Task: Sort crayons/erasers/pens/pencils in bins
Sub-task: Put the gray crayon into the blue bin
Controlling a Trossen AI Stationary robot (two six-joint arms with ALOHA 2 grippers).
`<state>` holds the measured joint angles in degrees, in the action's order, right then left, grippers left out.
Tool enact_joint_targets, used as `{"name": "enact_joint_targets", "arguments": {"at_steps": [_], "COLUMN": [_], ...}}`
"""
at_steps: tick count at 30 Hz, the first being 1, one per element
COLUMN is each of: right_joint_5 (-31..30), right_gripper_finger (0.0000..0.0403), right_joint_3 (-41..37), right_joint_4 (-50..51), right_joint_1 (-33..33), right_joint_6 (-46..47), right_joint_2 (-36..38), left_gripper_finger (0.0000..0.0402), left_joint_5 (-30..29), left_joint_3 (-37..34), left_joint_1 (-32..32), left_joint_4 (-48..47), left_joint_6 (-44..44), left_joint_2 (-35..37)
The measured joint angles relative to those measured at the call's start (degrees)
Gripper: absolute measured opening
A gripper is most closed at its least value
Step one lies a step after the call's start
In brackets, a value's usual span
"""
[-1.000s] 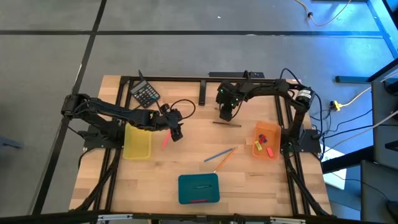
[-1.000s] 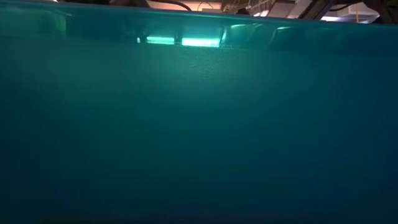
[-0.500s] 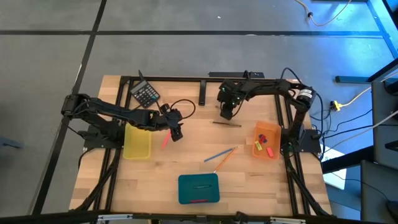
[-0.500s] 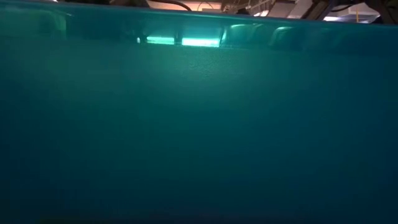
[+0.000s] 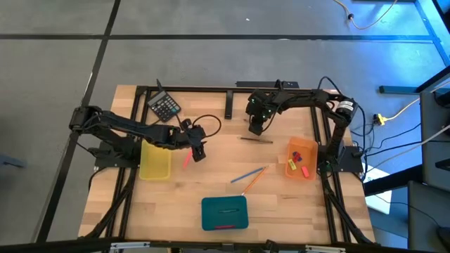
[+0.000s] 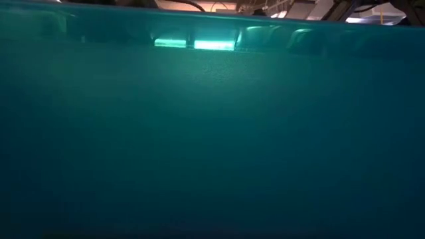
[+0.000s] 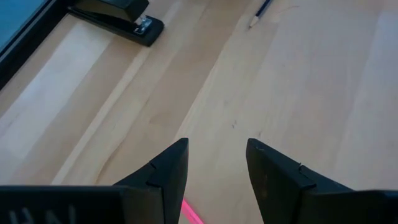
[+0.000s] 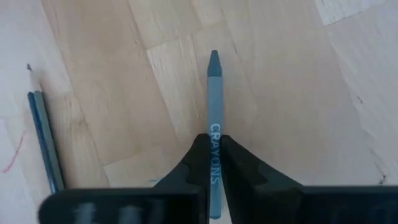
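Note:
My right gripper [image 5: 255,128] is shut on a blue-grey crayon [image 8: 214,93] printed "CRAYONS", over the far middle of the table. A dark pencil [image 5: 256,140] lies on the wood just nearside of it. My left gripper [image 5: 199,150] is open, right of the yellow bin [image 5: 155,160]. Its fingers [image 7: 169,171] stand over one end of a pink-red stick [image 5: 187,159] that lies flat on the table, also seen in the left wrist view [image 7: 190,214]. A blue stick and an orange one [image 5: 248,176] lie crossed at mid-table. The orange bin [image 5: 301,158] holds small erasers. The teal bin [image 5: 225,213] holds two sticks. My right gripper pinches the crayon's printed paper sleeve [image 8: 215,134] between its two fingers [image 8: 198,155]. The fingers lie along the crayon, and its pointed tip [image 8: 214,56] sticks out beyond the fingertips. Whether the crayon is clear of the wood, I cannot tell.
A black calculator [image 5: 164,106] sits at the far left and a black bar [image 5: 228,105] at the far middle. A blue-grey pencil [image 8: 43,137] shows beside the crayon. The teal bin's wall [image 6: 212,133] fills the low view. Black frame rails run along both sides.

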<state>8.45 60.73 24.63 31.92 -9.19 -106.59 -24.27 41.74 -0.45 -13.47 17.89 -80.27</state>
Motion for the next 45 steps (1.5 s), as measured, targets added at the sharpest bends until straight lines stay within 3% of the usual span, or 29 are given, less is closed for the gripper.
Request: {"name": "enact_joint_targets", "arguments": {"at_steps": [10,23,31,34,40,45], "right_joint_5": [3.21,3.83,3.61,-0.37,-16.49,-19.29], "right_gripper_finger": [0.0026,0.0008,0.0006,0.0012,0.0048,0.0092], "right_joint_3": [0.41,0.48,1.06,1.33,0.79,0.05], "right_joint_4": [1.25,-1.52,-5.60,-5.34,-3.81,-7.90], "right_joint_1": [-4.49,-24.86,-33.05,-34.35,-32.96,-29.87], "right_joint_6": [5.42,14.28,20.06,19.23,16.89,12.95], "right_joint_2": [9.40,11.83,12.02,12.05,11.63,9.56], "left_gripper_finger": [0.0156,0.0156,0.0156,0.0156,0.0156,0.0156], "left_joint_5": [-0.02,-0.58,-0.56,-0.57,-0.52,-0.55], "left_joint_3": [0.00,0.00,0.00,0.00,0.00,0.00], "left_joint_1": [-2.04,-1.80,-1.94,-2.42,-2.63,-2.65], "left_joint_4": [-0.62,0.06,0.25,0.27,0.59,0.70], "left_joint_6": [1.14,2.91,5.31,5.86,5.87,5.89], "left_joint_2": [0.00,0.00,0.00,0.00,0.00,0.00]}}
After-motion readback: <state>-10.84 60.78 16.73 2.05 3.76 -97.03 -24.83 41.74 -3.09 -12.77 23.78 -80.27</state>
